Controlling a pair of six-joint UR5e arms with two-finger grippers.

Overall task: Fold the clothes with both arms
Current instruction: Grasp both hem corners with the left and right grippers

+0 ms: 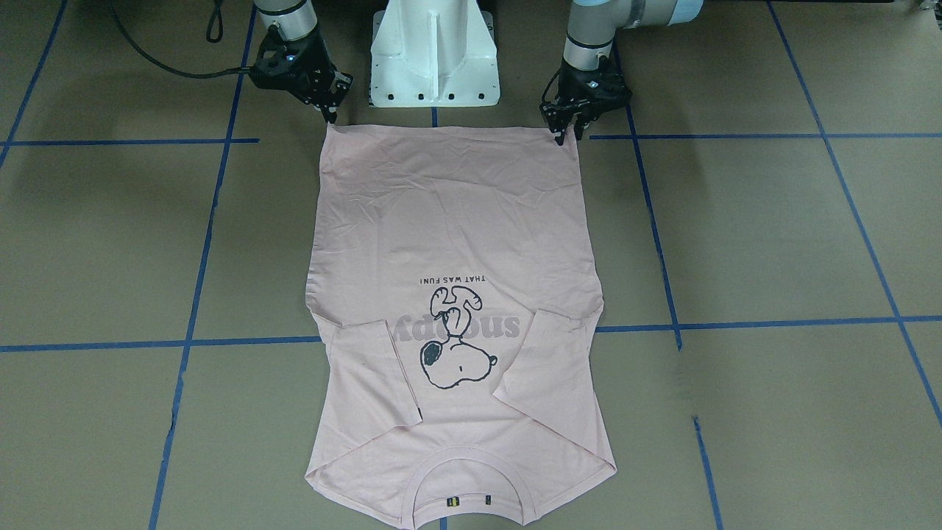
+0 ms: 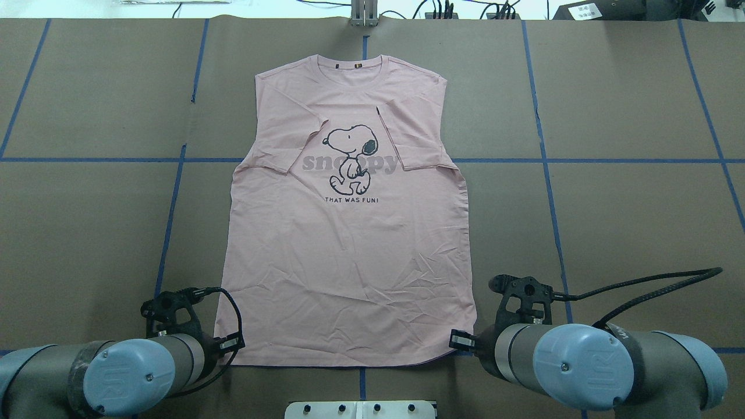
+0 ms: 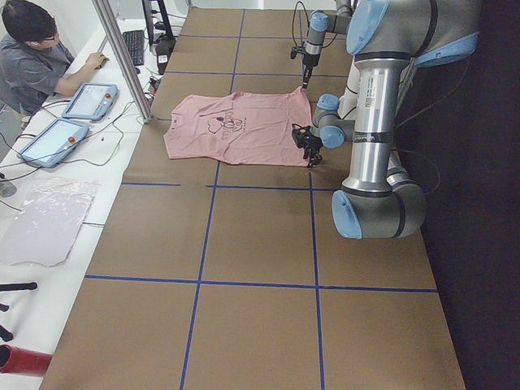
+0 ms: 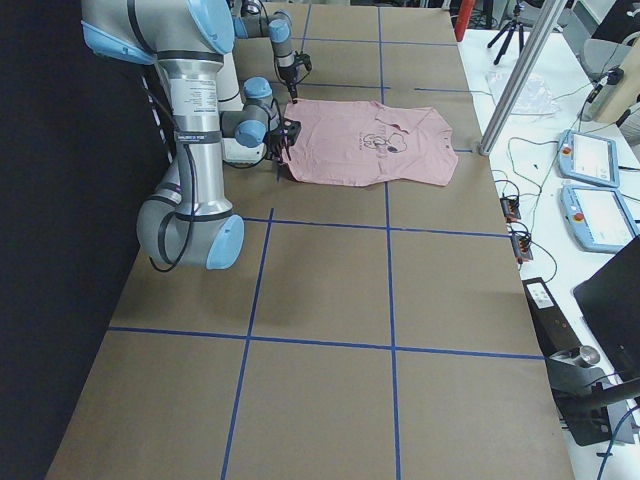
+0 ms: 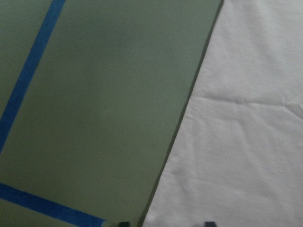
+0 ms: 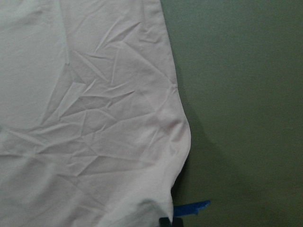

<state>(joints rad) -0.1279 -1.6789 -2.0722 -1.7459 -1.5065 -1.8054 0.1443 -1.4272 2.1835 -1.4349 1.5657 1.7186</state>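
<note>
The pale pink Snoopy T-shirt (image 1: 456,221) lies flat on the brown table, print up, both sleeves folded inward and its collar away from the robot. It also shows in the overhead view (image 2: 349,256). My left gripper (image 1: 567,137) is at the hem corner on its side. Its fingers stand apart, with the shirt's edge (image 5: 246,142) between them. My right gripper (image 1: 329,115) is at the other hem corner with its fingers together on the cloth, which is drawn to a point (image 6: 165,198). In the overhead view both grippers show beside their wrists.
The white pedestal base (image 1: 434,51) stands between the arms at the hem end. Blue tape lines (image 1: 199,280) grid the brown table. An operator (image 3: 32,57) sits at a side bench with tablets (image 3: 89,101) beyond the collar end.
</note>
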